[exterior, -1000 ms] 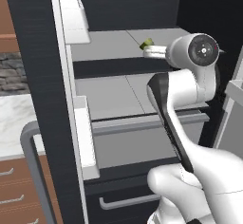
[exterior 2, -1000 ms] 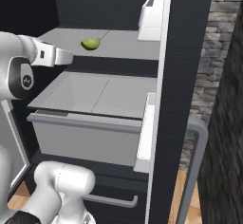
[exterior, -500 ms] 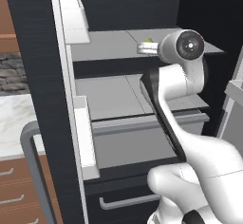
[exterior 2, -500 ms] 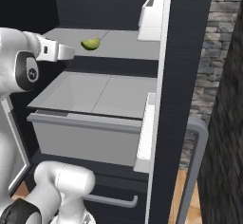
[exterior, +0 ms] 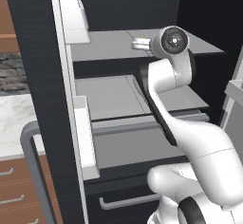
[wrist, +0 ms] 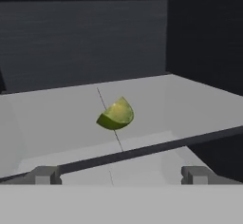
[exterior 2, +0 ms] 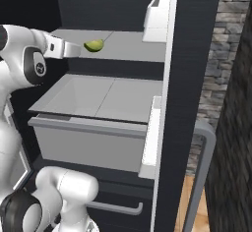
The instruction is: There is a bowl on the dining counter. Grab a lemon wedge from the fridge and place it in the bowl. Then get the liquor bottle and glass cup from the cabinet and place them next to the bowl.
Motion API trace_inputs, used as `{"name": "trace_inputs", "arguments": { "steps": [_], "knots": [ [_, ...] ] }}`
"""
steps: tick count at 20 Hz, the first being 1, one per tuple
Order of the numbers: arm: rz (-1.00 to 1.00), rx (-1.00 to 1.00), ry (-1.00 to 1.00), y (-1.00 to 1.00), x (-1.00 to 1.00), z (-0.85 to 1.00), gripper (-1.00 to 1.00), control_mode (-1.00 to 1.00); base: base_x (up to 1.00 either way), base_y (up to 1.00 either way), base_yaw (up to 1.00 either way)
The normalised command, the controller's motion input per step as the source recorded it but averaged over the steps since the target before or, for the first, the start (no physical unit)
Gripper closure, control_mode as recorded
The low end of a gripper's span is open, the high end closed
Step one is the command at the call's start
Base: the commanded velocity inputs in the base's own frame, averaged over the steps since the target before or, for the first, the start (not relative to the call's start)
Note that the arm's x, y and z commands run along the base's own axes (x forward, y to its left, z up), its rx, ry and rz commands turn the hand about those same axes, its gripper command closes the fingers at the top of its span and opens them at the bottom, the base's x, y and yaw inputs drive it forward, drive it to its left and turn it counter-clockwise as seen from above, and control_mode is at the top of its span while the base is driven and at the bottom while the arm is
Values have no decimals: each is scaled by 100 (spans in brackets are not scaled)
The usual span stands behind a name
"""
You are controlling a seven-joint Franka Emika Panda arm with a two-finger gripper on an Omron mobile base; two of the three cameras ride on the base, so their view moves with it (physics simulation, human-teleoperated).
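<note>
Claw (wrist: 121, 174) reaches into the open fridge (exterior 2: 192, 78), fingers spread wide and holding nothing. Over the last second the arm has swung in closer, so the claw now sits just short of the lemon wedge (wrist: 116, 114). That wedge lies on the upper grey shelf (exterior 2: 133, 51), centred ahead; closing in should come next.

Stone wall (exterior: 14, 78) at 9 o'clock, marble worktop (exterior: 12, 123) below it, brown drawers (exterior: 12, 192) (silver handles) at 8; wooden floor (exterior 2: 189, 211) at 5 in right base view.
</note>
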Motion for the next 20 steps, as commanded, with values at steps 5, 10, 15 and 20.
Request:
{"name": "trace_inputs", "arguments": {
  "steps": [5, 10, 15, 20],
  "knots": [
    [-10, 0, 0, 11, 39, 0, -100, -100, 0, 0, 0],
    [-15, 0, 0, 10, 38, 0, -100, -100, 0, 0, 0],
    [-13, 0, 1, 7, 34, 0, -100, -100, 0, 0, 0],
    [-2, -1, 3, 2, 33, -1, -100, -100, 0, 0, 0]
  ]
}}
